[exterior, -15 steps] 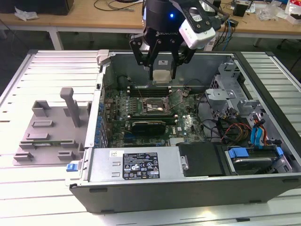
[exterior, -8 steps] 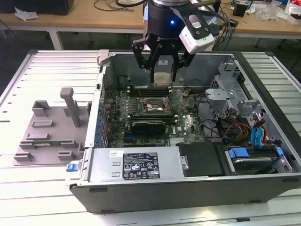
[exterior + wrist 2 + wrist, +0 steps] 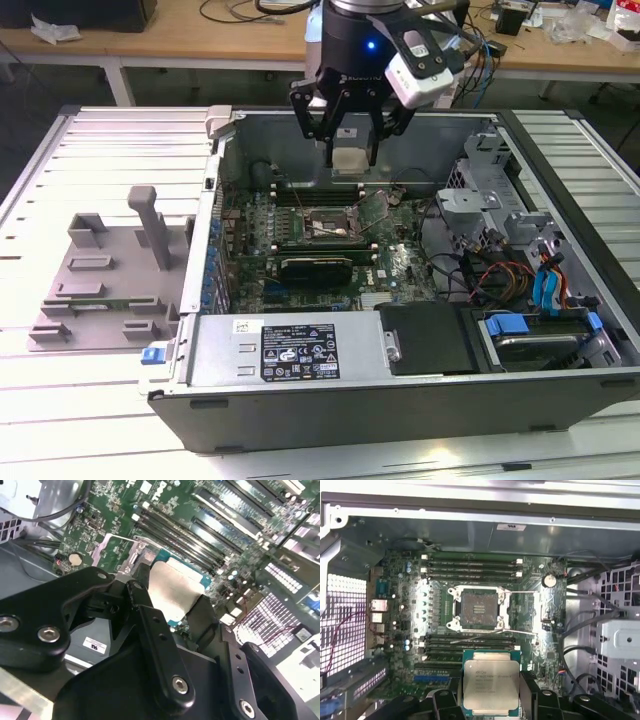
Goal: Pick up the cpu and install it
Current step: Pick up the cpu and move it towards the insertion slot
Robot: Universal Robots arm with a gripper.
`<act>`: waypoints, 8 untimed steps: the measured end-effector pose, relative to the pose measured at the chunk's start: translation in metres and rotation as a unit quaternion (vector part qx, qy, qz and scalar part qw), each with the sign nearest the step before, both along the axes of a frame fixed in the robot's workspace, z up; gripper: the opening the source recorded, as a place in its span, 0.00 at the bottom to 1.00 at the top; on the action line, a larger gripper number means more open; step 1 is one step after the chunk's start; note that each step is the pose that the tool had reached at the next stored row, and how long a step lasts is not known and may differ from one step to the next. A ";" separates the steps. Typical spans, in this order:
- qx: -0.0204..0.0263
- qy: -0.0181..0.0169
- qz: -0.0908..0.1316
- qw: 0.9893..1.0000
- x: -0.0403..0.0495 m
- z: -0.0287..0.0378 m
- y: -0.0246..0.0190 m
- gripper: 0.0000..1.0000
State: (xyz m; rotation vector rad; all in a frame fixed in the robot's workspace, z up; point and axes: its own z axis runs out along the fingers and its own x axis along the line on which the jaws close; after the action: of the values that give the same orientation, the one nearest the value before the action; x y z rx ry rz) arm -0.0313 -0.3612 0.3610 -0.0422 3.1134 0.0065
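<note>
The small, flat, square cpu with a pale silver-grey metal top and a thin blue-green rim is hanging in the air inside the open computer case, pinched at two opposite edges by the black two-fingered gripper, whose jaws are pressing in on it from either side. In the second wrist view the cpu is lying flat between the jaws with its metal top facing the camera. In the exterior view the gripper is hovering above the back half of the green motherboard. In the first wrist view the cpu is sitting just to one side of the open square socket with a metal frame rather than over it, apparently well above the board, though the height is hard to judge. Rows of long black memory slots are flanking the socket on two sides. The large grey metal computer case is lying open on a white slatted table, and a grey plastic tray with upright posts is resting beside the case, toward the exterior view's left.
</note>
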 end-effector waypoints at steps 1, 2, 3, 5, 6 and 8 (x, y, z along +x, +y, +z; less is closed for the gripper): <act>0.000 0.000 0.000 1.000 0.0012 -0.0010 0.0019 0.55; 0.000 0.000 0.000 1.000 0.0026 -0.0022 0.0037 0.55; 0.000 0.000 0.000 1.000 0.0036 -0.0031 0.0048 0.55; 0.000 0.001 0.000 1.000 0.0062 -0.0056 0.0078 0.55; 0.000 0.001 0.000 1.000 0.0069 -0.0065 0.0086 0.55; 0.000 0.001 0.000 1.000 0.0088 -0.0089 0.0106 0.55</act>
State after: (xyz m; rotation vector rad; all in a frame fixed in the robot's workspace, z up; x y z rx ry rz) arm -0.0225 -0.3506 0.3521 -0.0422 3.1153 0.0066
